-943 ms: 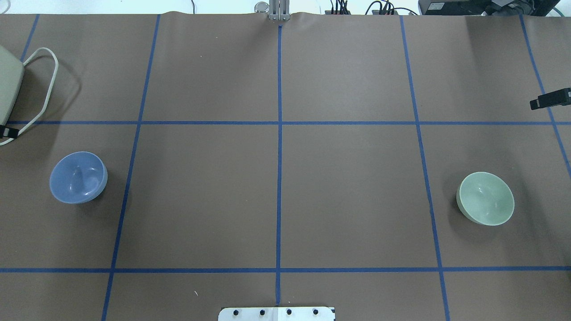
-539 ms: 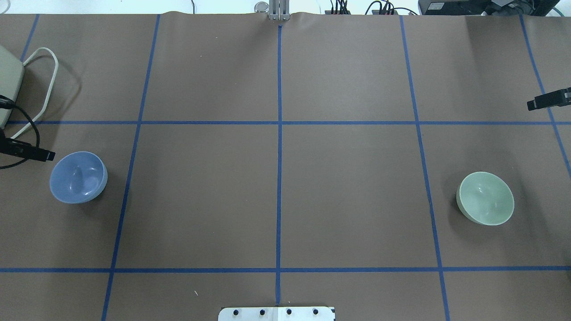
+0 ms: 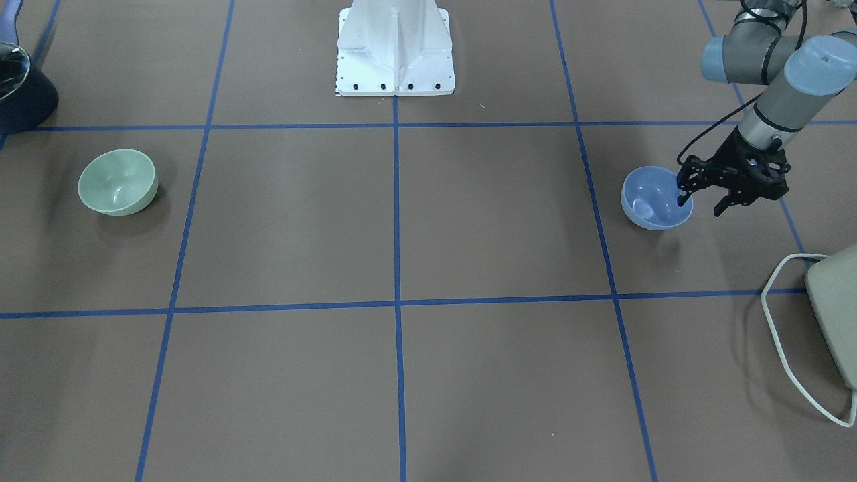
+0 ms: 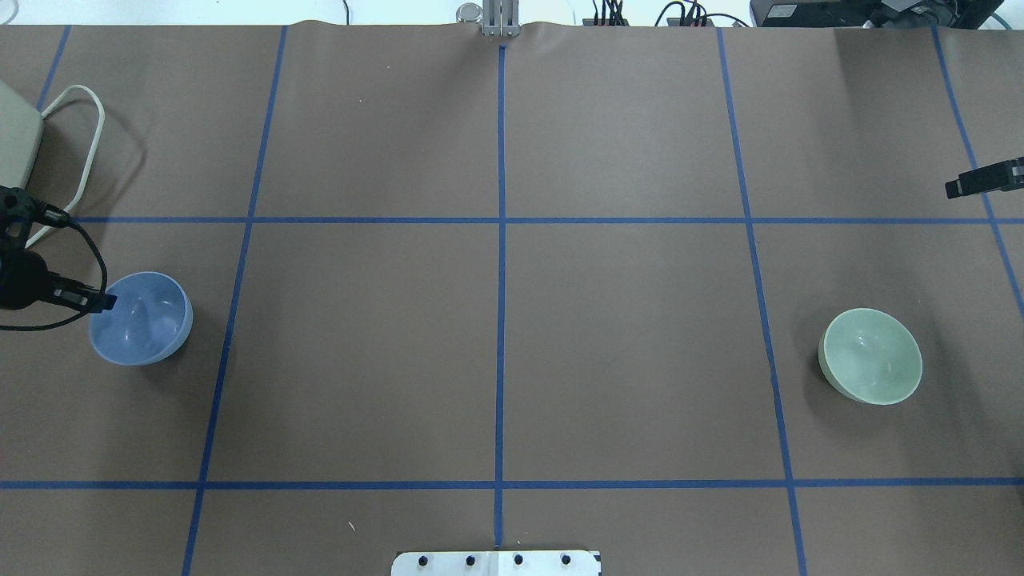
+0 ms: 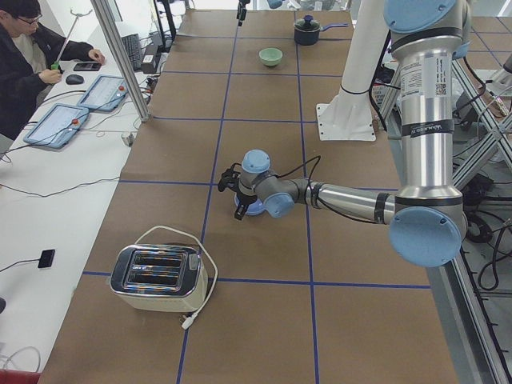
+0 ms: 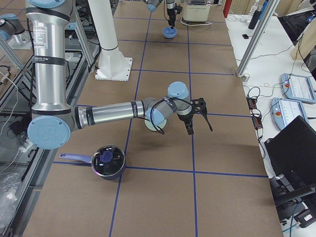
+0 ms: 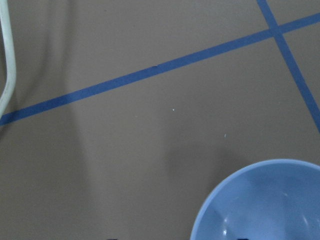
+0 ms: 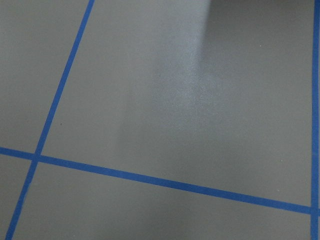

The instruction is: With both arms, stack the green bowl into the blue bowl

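The blue bowl stands upright at the table's left; it also shows in the front view and the left wrist view. My left gripper is open and astride the bowl's outer rim, one finger over the inside and one outside. The green bowl stands upright at the right, seen too in the front view. My right gripper is open and empty, hovering beyond the green bowl; only one finger shows overhead.
A toaster with a white cord stands just beyond the blue bowl at the left edge. A dark pot stands near the right end. The white pedestal is at the robot's side. An operator sits beside the table.
My left gripper has come in from the left edge and reached the blue bowl's rim. My right gripper has hardly moved. Both bowls stay in place.
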`<act>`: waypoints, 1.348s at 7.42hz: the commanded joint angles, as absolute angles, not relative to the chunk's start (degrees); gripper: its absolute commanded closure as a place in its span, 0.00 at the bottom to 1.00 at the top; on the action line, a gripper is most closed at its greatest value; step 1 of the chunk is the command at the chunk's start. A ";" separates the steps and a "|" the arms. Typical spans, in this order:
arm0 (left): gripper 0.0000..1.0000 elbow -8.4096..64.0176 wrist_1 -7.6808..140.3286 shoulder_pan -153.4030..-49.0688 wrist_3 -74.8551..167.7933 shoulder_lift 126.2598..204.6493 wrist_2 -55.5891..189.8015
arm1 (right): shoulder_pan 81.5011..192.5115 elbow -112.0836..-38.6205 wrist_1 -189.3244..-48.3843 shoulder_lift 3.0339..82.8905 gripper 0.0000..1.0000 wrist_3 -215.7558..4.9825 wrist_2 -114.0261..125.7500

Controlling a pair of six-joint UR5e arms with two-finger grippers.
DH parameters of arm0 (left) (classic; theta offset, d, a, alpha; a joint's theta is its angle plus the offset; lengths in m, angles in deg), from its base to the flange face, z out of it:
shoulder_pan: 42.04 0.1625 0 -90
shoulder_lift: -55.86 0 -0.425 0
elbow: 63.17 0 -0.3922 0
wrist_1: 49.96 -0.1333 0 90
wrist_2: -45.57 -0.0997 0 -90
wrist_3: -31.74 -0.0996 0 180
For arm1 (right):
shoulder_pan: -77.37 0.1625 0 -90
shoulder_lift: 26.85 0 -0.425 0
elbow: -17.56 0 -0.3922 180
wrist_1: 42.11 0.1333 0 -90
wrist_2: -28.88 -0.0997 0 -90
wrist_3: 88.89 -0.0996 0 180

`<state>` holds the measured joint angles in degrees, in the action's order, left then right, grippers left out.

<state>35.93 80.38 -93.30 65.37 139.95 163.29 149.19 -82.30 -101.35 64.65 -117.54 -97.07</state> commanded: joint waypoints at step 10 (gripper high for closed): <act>1.00 41.02 42.79 -83.31 81.97 177.45 162.34 | 149.18 -82.29 -101.35 64.56 0.00 -117.54 -97.06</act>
<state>43.58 47.77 -88.27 77.00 170.01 167.26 149.18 -82.36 -101.35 64.58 -117.54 -97.09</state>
